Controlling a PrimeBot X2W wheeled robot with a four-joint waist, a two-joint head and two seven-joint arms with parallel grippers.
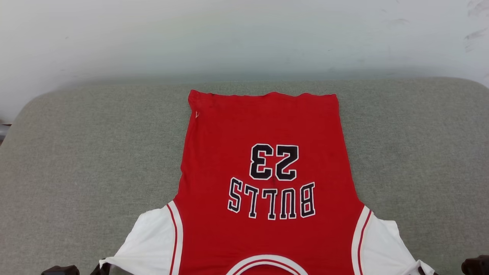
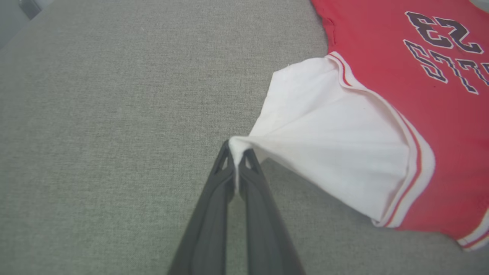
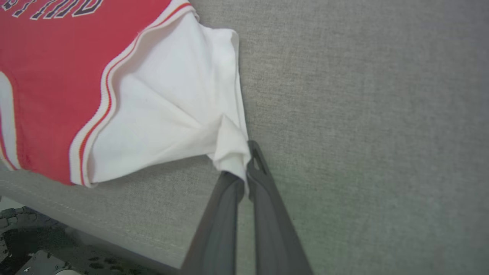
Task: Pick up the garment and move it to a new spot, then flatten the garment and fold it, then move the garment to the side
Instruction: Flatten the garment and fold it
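The garment [image 1: 263, 126], a red jersey with black "BULLS 23" lettering, lies spread flat on the grey cushion, hem at the far side and collar toward me. Its white sleeves fan out at the lower left [image 1: 153, 244] and lower right [image 1: 386, 244]. In the left wrist view my left gripper [image 2: 237, 148] is shut on the tip of the white sleeve [image 2: 324, 126], which is pulled taut into a point. My right gripper [image 3: 246, 170] is shut on the bunched corner of the other white sleeve [image 3: 164, 99].
The grey fabric cushion [image 1: 76, 152] stretches wide on both sides of the jersey, with a pale wall [image 1: 244, 38] behind it. In the right wrist view the cushion's front edge [image 3: 95, 229] drops to a dark floor [image 3: 23, 236].
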